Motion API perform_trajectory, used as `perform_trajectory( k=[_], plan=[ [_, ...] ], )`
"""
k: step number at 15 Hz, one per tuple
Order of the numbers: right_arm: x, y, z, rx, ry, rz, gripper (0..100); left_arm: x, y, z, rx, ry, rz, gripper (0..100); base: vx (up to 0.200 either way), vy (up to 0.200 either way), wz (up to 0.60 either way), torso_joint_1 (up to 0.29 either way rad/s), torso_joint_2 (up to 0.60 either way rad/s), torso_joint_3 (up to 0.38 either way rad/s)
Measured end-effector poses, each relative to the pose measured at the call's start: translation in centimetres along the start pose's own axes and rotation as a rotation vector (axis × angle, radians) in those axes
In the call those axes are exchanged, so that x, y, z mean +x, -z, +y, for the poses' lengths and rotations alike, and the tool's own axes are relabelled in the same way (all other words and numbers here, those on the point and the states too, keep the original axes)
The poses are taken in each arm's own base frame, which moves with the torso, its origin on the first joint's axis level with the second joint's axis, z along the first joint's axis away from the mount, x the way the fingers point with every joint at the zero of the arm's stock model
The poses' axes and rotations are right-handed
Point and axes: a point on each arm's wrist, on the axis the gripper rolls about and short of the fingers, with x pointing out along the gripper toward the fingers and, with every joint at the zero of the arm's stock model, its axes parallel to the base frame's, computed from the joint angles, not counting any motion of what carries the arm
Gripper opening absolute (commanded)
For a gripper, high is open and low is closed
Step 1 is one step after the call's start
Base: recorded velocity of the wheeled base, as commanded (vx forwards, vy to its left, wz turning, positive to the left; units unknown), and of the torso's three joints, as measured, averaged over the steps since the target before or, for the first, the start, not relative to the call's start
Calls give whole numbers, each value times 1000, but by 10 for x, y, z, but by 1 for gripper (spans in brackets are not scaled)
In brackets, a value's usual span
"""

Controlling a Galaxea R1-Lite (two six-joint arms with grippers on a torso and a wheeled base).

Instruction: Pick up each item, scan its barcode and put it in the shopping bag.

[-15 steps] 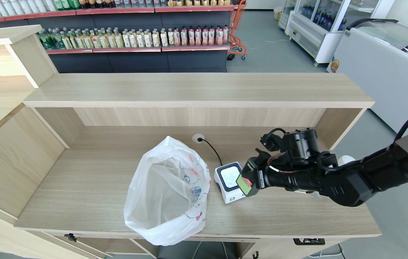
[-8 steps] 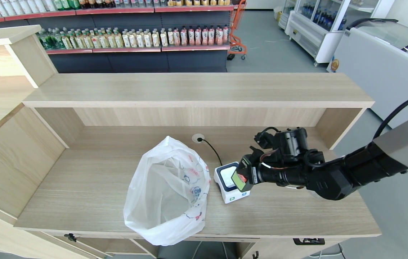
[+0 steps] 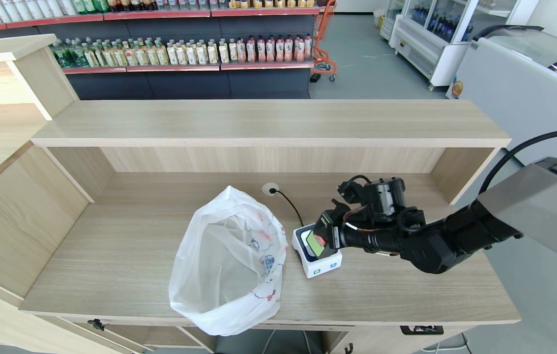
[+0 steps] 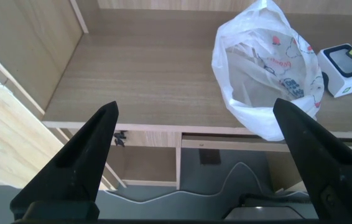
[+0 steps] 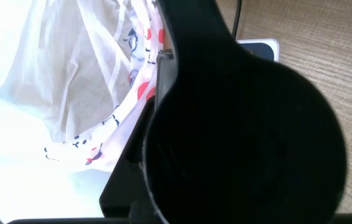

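My right gripper (image 3: 318,242) is shut on a small item with a green and red face (image 3: 315,244), held just above the dark screen of the white barcode scanner (image 3: 326,262). In the right wrist view the item shows as a big dark round shape (image 5: 244,137), with the scanner (image 5: 260,46) behind it. The white plastic shopping bag (image 3: 231,260) stands open just left of the scanner, near the counter's front edge. It is also in the left wrist view (image 4: 266,68) and the right wrist view (image 5: 70,81). My left gripper (image 4: 194,162) hangs open in front of the counter, holding nothing.
A black cable runs from the scanner to a round hole (image 3: 271,189) in the wooden counter (image 3: 111,246). A raised ledge (image 3: 268,123) walls the back, with side panels left and right. A drawer front (image 4: 226,155) sits under the counter edge.
My right arm has moved left with the item, from beside the scanner to over its screen. The bag and scanner have stayed put.
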Motion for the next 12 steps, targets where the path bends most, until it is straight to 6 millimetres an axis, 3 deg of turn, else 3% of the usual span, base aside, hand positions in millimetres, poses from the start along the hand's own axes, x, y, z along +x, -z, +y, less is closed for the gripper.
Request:
perform_trajectory(
  k=[12],
  plan=[
    [21, 2, 3, -9, -10, 0, 0, 0, 0, 0, 0, 0, 0, 100, 0, 0, 0, 0, 0, 0]
  ],
)
